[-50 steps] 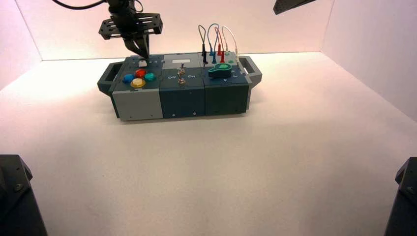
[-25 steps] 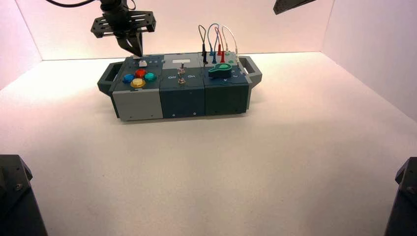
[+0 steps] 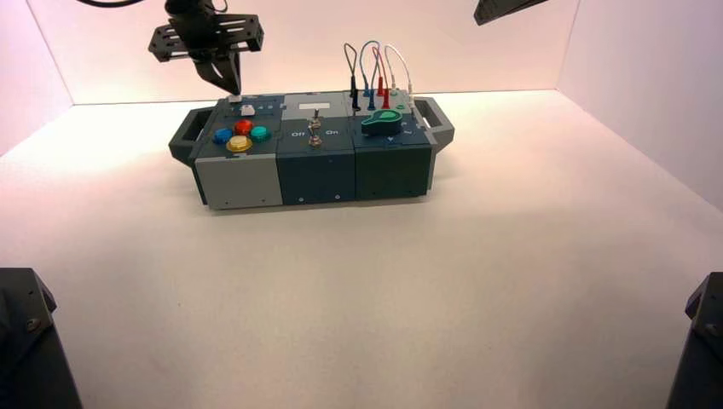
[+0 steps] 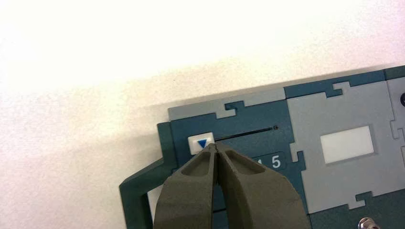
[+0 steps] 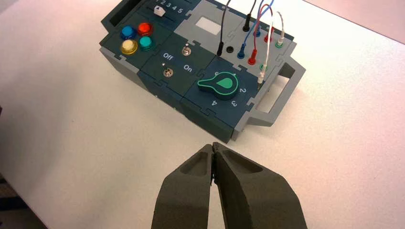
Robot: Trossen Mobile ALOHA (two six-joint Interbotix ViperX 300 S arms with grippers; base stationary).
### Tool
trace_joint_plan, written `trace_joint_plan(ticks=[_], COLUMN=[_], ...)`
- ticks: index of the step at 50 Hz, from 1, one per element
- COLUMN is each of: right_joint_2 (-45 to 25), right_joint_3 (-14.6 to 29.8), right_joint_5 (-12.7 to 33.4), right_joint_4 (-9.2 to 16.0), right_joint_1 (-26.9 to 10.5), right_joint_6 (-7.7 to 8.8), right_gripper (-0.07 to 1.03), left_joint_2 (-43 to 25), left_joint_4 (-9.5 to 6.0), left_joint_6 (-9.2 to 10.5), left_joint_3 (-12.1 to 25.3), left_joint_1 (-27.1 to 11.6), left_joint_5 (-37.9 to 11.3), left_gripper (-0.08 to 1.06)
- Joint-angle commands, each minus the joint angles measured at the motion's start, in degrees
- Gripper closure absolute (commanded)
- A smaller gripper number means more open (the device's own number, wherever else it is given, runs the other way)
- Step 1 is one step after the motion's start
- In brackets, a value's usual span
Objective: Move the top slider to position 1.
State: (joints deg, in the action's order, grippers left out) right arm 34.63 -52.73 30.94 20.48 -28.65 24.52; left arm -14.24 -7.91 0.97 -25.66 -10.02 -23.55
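The top slider's small white knob (image 4: pixel 200 142), marked with a blue triangle, sits at the end of its dark track (image 4: pixel 246 134) farthest from the printed 5 (image 4: pixel 276 161). In the high view it (image 3: pixel 234 99) is at the box's back left corner. The digit 1 is hidden behind my left fingers. My left gripper (image 4: pixel 216 148) is shut and empty, its tips just beside the knob; in the high view it (image 3: pixel 230 88) hangs above the box's back left. My right gripper (image 5: pixel 212 145) is shut and empty, held high in front of the box.
The box (image 3: pixel 315 170) bears a bigger white slider knob (image 3: pixel 248 109), coloured round buttons (image 3: pixel 241 135), toggle switches (image 3: pixel 315 128) by Off/On lettering, a green knob (image 3: pixel 381 123) and looped wires (image 3: pixel 375 68). White walls stand behind and at both sides.
My left gripper has moved a little to the left, its tips now beside the top slider's knob at the left end. The right arm has not moved.
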Motion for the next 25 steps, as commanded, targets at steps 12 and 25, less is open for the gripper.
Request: trace_joint_plan(ticks=[12, 25], right_joint_2=[-0.53, -2.37], right_joint_3=[0.26, -0.18], right_joint_5=[-1.76, -3.25], right_joint_4=[-1.05, -2.46], right_joint_1=[-0.09, 0.00], right_joint_6=[0.26, 0.26], right_gripper=[0.98, 0.98], left_joint_2=[8.17, 10.90], left_joint_4=[0.18, 0.09], left_joint_6=[-2.20, -7.03], left_joint_3=[1.32, 0.53], left_joint_1=[0.18, -0.18], left_joint_5=[-11.87, -20.39], left_gripper=[1.01, 1.01])
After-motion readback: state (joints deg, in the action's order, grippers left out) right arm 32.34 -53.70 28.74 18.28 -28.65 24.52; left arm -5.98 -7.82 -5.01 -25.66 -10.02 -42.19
